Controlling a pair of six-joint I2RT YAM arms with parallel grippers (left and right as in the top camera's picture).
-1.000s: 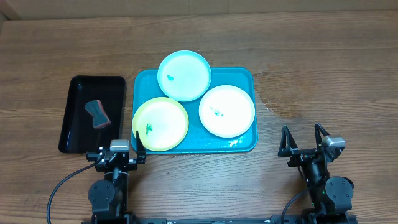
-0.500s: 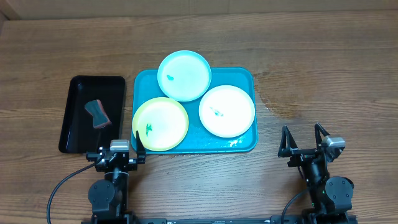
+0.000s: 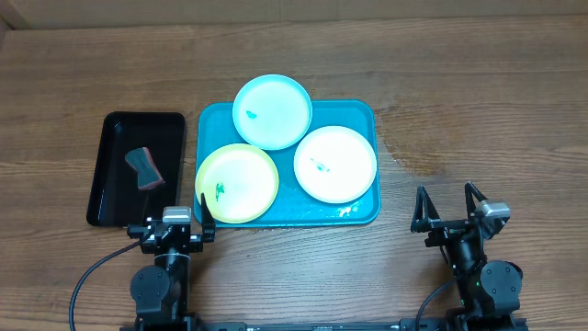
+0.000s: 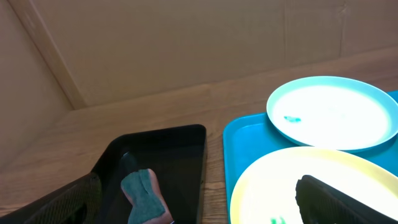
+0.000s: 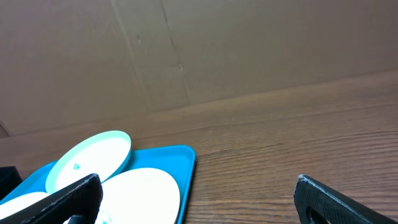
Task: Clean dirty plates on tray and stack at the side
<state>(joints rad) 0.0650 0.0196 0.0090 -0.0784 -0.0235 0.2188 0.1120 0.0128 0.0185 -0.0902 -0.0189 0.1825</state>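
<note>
The turquoise tray (image 3: 360, 114) lies mid-table with three plates on it. The light blue plate (image 3: 273, 111) sits at the back, overlapping the rim. The yellow-green plate (image 3: 237, 183) is front left and the white plate (image 3: 335, 164) front right. Each has a small green smudge. My left gripper (image 3: 176, 207) is open and empty at the table's front edge, just left of the yellow-green plate (image 4: 280, 186). My right gripper (image 3: 447, 204) is open and empty, front right of the tray (image 5: 180, 162). The right wrist view shows the white plate (image 5: 140, 193) and the light blue plate (image 5: 90, 158).
A narrow black tray (image 3: 115, 138) lies left of the turquoise tray and holds a sponge (image 3: 144, 167), green-topped in the left wrist view (image 4: 144, 196). Bare wood table (image 3: 478, 119) spreads to the right. A cardboard wall stands behind the table.
</note>
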